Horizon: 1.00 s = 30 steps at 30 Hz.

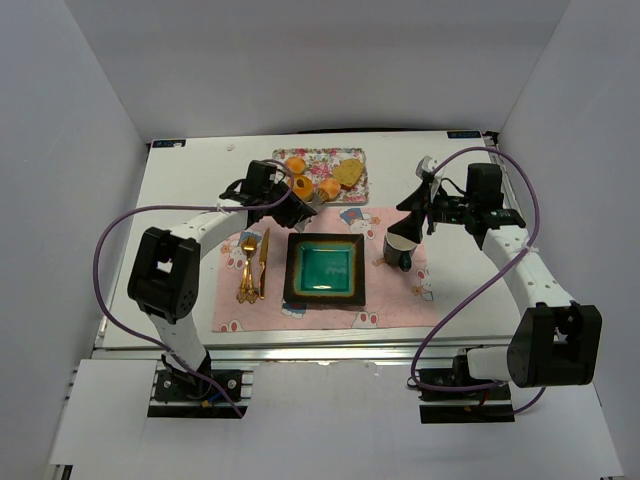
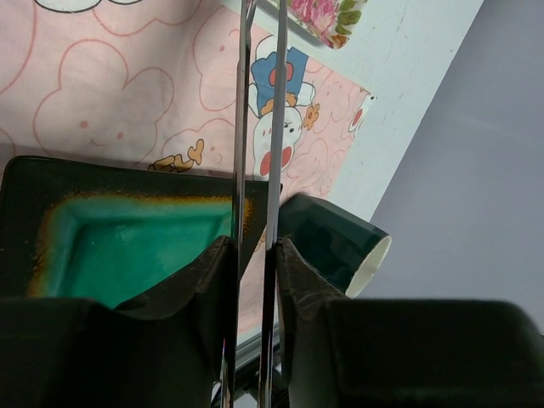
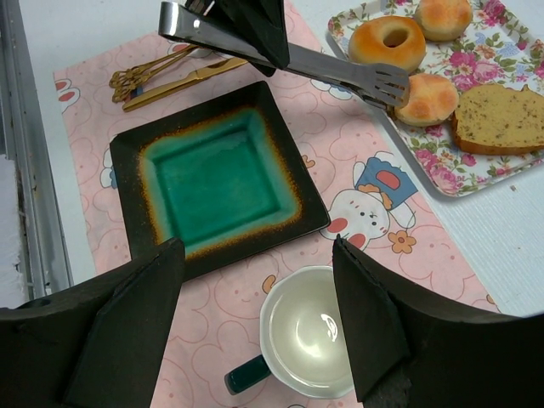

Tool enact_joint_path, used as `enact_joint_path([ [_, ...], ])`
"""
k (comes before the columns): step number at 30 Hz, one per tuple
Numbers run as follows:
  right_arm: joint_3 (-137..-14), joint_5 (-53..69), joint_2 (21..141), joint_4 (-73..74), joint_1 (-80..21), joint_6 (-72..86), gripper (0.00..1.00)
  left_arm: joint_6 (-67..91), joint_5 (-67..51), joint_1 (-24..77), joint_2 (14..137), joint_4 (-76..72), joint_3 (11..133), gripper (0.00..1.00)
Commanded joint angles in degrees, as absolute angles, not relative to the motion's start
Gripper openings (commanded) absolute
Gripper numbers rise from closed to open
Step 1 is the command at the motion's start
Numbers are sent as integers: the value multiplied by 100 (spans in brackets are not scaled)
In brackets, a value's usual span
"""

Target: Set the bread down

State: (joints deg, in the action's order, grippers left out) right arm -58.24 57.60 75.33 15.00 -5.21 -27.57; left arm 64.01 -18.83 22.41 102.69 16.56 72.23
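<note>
Picking up is the step in hand: the left pincer [image 2: 253, 255], pressed together on the tongs [image 3: 297, 64], has their tips ahead of it at a bun [image 3: 429, 98] on the tray [image 3: 510, 59]. Next, I judge, they must squeeze the bun and swing it to the plate [image 3: 217, 178] just beside that pincer. The right pincer [image 3: 255, 255] hangs spread over the mug [image 3: 310, 331]; whether both blades flank the bun is unclear, and the tray is cut off.

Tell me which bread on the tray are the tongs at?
The plain round bun beside the brown slice, at the tongs' tips; the ring-shaped roll and other bun lie beyond.
</note>
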Motion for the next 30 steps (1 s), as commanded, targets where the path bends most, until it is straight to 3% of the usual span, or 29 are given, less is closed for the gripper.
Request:
enact_joint_path([
  [1,-5774,5933,7330,1441,-475,-2777,75,6486,-1942,2268,10151,1398,7049,30],
  [7,-5783,5959,7304,1512,-448,-2813,75,6504,-2013,2268,10081,1266,6961,18],
  [11,-5801,5959,7286,1564,-439,-2847,75,6425,-2205,2268,9976,1037,7040,0],
  [21,-5827,5994,7233,1784,-422,-2997,75,5915,-2417,2268,9466,1160,7400,0],
  [30,-5950,6064,7111,2188,-422,-3375,73,5573,-2575,2268,8246,1651,6584,0],
])
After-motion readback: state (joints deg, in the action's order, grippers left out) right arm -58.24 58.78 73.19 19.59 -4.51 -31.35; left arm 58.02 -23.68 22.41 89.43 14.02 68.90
